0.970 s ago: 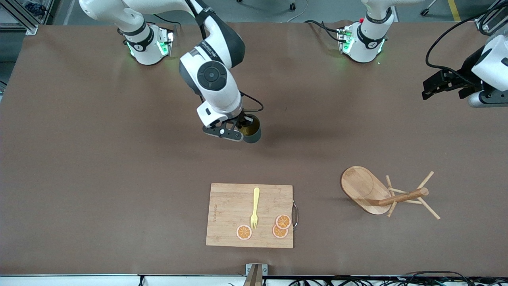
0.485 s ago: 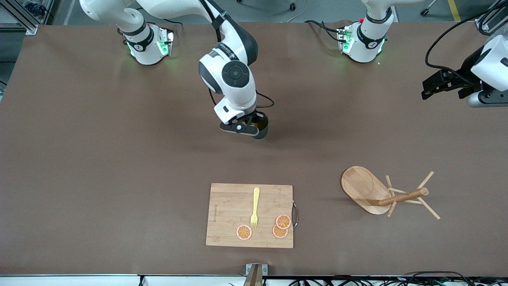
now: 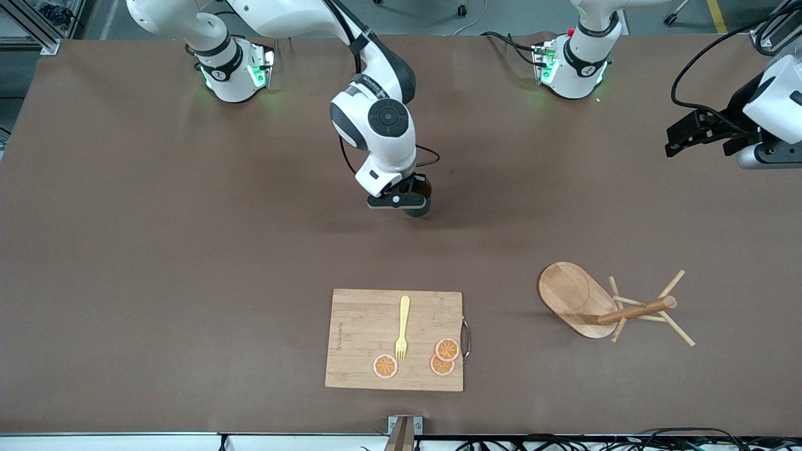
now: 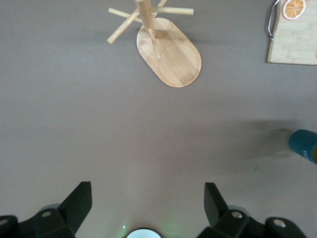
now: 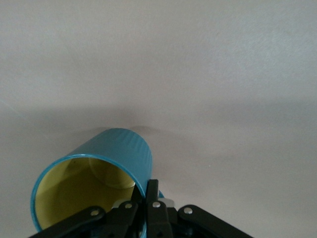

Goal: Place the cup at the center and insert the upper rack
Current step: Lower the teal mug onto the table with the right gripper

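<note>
Brown tabletop (image 3: 188, 250), mostly bare mid-table. Right gripper (image 3: 408, 202) has carried the cup (image 3: 418, 210) toward the table's middle over the last second and come lower; jaws clamped on its rim, cup close to the surface, contact unclear. Judgement: release is next. Upper rack (image 3: 604, 304) stands upright on its base toward the left arm's end, untouched. Left gripper (image 4: 143, 206) waits over that end, jaws wide, empty. Cutting board (image 3: 395, 339) with fork (image 3: 403, 327) sits nearer the front camera.
</note>
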You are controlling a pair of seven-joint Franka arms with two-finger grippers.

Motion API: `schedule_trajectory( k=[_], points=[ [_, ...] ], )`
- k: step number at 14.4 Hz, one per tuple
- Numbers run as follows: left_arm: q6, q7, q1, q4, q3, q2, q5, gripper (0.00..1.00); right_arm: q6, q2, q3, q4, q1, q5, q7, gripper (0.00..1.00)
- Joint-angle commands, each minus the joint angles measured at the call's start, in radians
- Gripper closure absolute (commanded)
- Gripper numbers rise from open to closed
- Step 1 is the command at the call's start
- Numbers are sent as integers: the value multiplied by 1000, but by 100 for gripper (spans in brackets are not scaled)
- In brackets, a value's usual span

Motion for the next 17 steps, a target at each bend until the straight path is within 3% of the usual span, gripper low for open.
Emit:
schedule_trajectory(
  k=[1, 13, 14, 15, 17],
  points=[
    [-15, 5, -3, 16, -1, 6, 6, 0, 16, 10, -13, -8, 26, -7, 34, 100],
    [-14, 5, -3, 16, -1, 6, 6, 0, 79, 60, -11, 12, 68, 4, 146, 100],
    [-14, 5, -3, 16, -1, 6, 6, 0, 77, 62, -11, 12, 68, 3, 146, 96],
    [-14, 5, -3, 16, -1, 6, 6, 0, 79, 63, -11, 14, 68, 3, 146, 77],
    [-14, 5, -3, 16, -1, 6, 6, 0, 80, 72, -11, 23, 69, -10, 144, 0]
  ],
)
